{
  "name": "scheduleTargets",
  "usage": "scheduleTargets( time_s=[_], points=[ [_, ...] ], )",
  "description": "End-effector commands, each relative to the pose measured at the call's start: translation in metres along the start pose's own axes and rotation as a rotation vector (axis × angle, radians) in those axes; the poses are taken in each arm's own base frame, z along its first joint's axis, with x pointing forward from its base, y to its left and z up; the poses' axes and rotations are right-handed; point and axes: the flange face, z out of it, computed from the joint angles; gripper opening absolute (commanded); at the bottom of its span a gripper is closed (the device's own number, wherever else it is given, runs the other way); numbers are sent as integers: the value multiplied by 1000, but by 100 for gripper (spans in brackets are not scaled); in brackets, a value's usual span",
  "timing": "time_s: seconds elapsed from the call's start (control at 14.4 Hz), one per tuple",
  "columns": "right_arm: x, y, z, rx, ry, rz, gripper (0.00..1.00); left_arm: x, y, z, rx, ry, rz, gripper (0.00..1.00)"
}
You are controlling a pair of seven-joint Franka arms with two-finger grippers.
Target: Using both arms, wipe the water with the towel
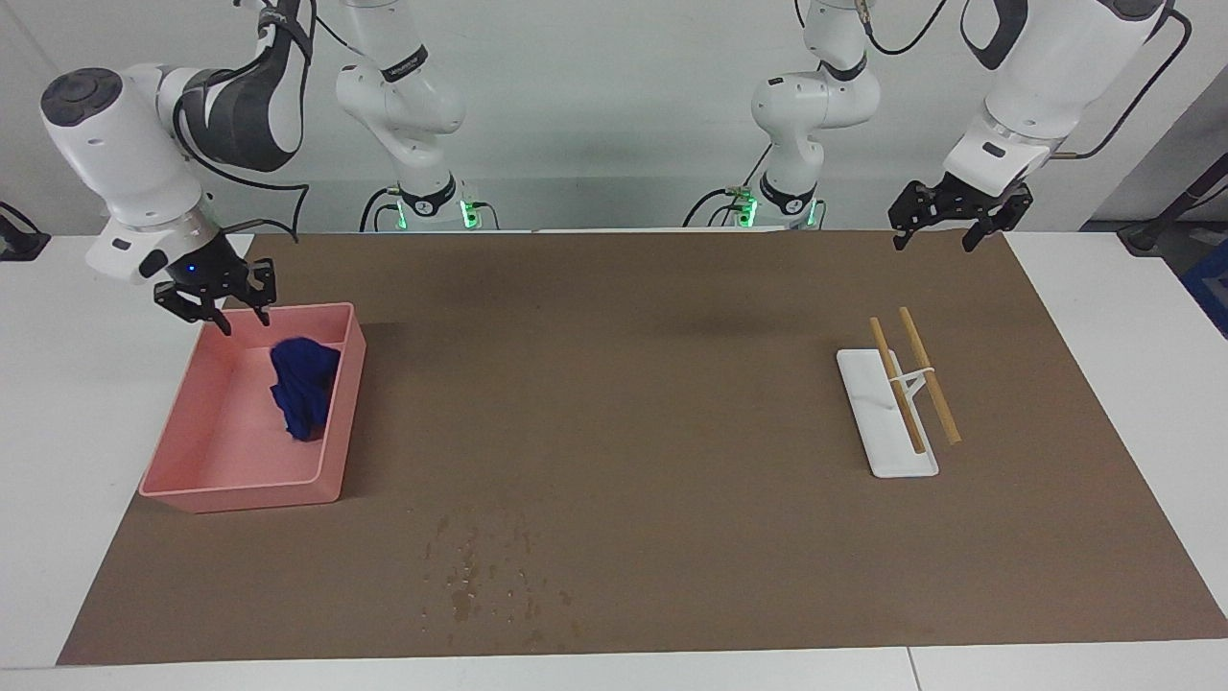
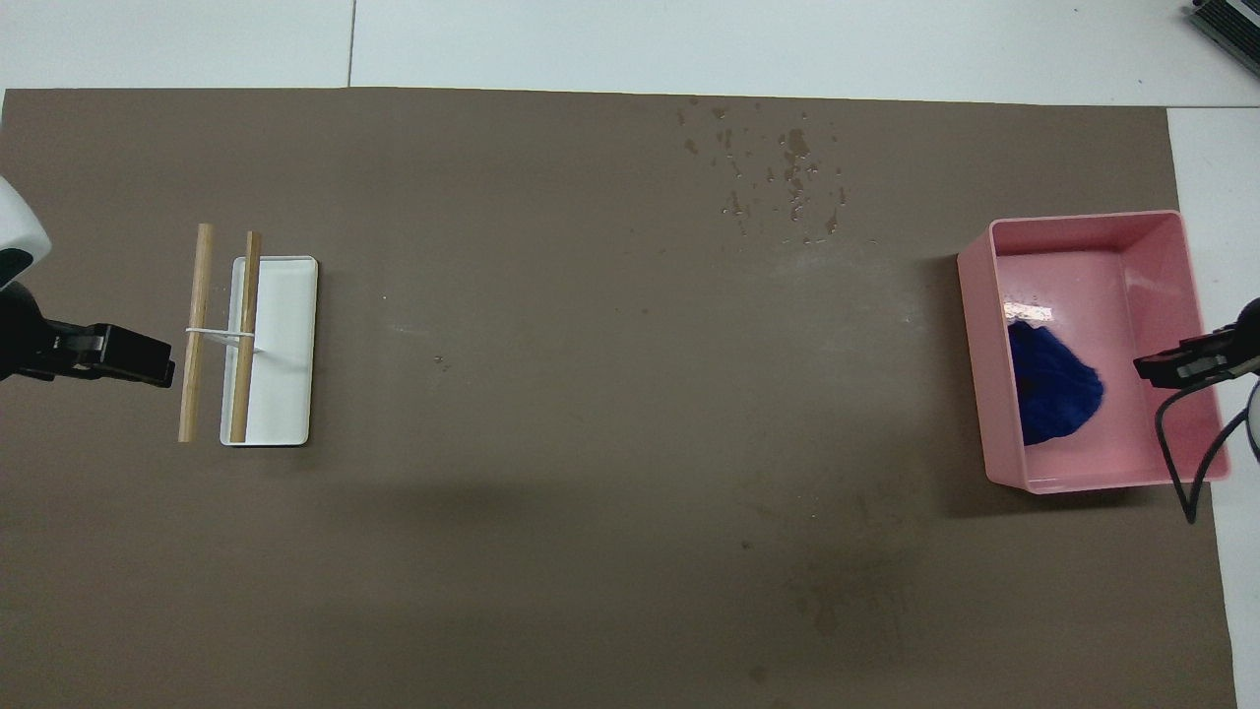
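Nearest the robots, the left gripper waits over the mat's edge at the left arm's end, fingers spread, holding nothing. The right gripper hangs above the pink tub's robot-side rim, fingers spread and empty. The blue towel lies crumpled inside the tub, apart from the fingers, probably parked there as wet-cloth storage. A white rack with two wooden sticks sits mid-depth toward the left arm's end. Farthest out, the water specks dot the mat near its outer edge, unwiped, well apart from the towel. Wiping, by my reading, hasn't been done.
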Motion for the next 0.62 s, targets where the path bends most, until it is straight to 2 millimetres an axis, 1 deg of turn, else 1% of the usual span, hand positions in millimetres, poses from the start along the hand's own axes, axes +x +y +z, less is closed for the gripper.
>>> scheduleTargets(
  time_s=[0.0,0.35,0.49,0.56],
  points=[
    [-6,0,-10,-19,-14,-26,100,-8,0,-4,-10,-1,8,100],
    [-3,-8,-48,-7,-34,-33,100,-8,0,-4,-10,-2,8,100],
    [-6,-15,-68,7,-34,-28,100,-8,1,-4,-10,-2,10,100],
    [-9,-20,-83,1,-25,-28,100,-8,0,-4,-10,-1,8,100]
  ],
)
